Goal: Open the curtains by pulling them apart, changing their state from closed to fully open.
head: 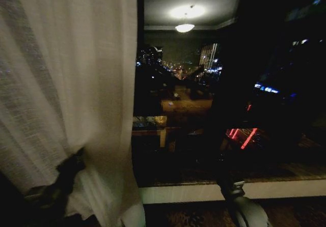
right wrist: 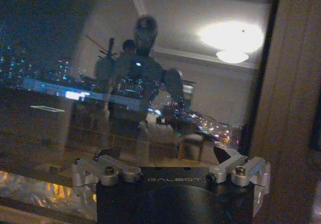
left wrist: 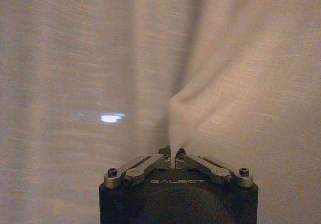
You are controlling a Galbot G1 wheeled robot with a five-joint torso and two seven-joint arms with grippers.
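While night fills the window (head: 204, 110), one sheer curtain (head: 66, 84) hangs gathered at the robot's left.

Its fabric (pleated, translucent) bunches into a fold where the left gripper (left wrist: 172, 156) pinches it tight between closed fingers; low on the right, the right gripper (right wrist: 170, 166) faces the glass, fingers spread wide, holding nothing.

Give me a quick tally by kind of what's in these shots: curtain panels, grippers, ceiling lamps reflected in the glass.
Curtain panels: 1, the sheer curtain
Grippers: 2, the left gripper pinching the sheer curtain, the right gripper open at the window
Reflected ceiling lamps: 1, the lamp reflection
Total: 4
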